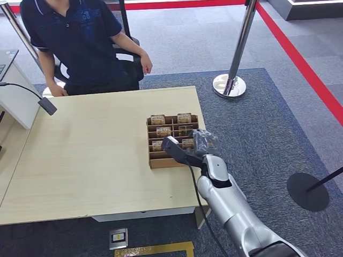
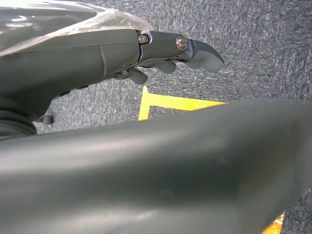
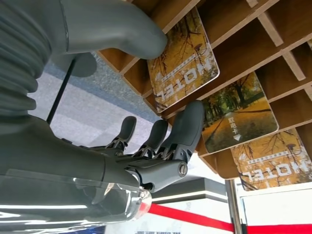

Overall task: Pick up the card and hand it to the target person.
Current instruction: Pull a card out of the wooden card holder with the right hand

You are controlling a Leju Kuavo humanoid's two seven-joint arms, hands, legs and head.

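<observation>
A wooden rack (image 1: 161,161) with several slots stands on the right part of the table (image 1: 89,155), holding several yellow "HOTEL" cards (image 1: 157,119). My right hand (image 1: 183,151) reaches over the rack's near right side. In the right wrist view, its thumb (image 3: 143,34) and fingers (image 3: 185,129) lie apart on either side of one card (image 3: 184,58), which still sits in its slot in the rack (image 3: 287,29). Two more cards (image 3: 237,117) stand behind it. My left hand (image 2: 165,48) hangs over the carpet, fingers stretched, holding nothing. A person (image 1: 81,43) sits at the table's far side.
The person's hand (image 1: 146,64) rests on a chair arm. A white box (image 1: 16,99) and a dark microphone (image 1: 47,105) are at the table's left. A chrome stanchion (image 1: 229,85) and a black base (image 1: 307,191) stand on the carpet to the right.
</observation>
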